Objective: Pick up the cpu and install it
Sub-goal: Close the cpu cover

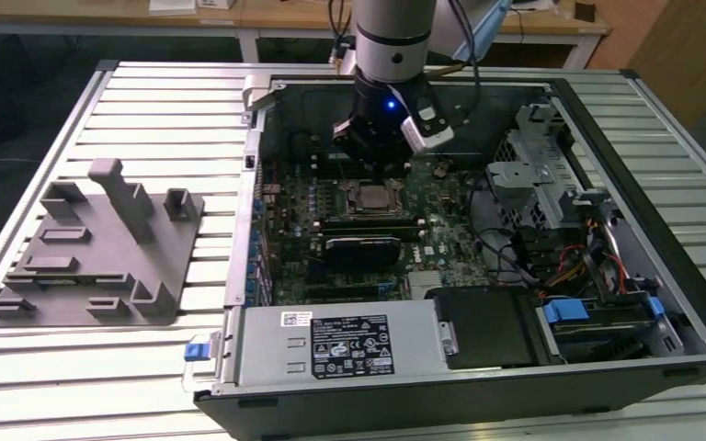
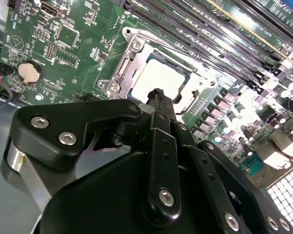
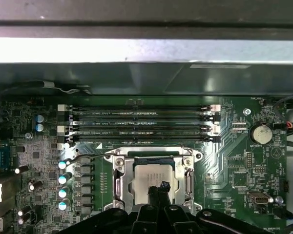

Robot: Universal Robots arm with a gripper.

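**CPU IN SOCKET – CLAW CLENCHED OVER IT**

Step in hand: install phase, late stage by my reading. The cpu (image 3: 152, 173) lies flat inside the socket frame (image 3: 119, 181) on the board (image 1: 458, 234). The board is in the open case (image 1: 697, 303), which sits on the bench (image 1: 144, 92). The grey fixture (image 1: 96, 248) stands well apart from the case, at the exterior view's left.

Claw (image 2: 157, 93): fingers brought together w/ nothing between them, i.e. clenched and empty. In both wrist views the tip sits over the cpu's plate, near its centre. Contact w/ the plate: cannot tell.

Arm pose: wrist approx. upright, reaching down into the case from above, claw pointing at the board. Memory slots (image 3: 136, 122) run just beside the socket.

The next move, whatever it is, calls for:
- short, straight travel along the tool axis;
- no side load on the cpu;
- clearance from the frame and its wire lever (image 3: 88, 155).

Risk, as judged: a skewed push could shift the cpu on its contacts.
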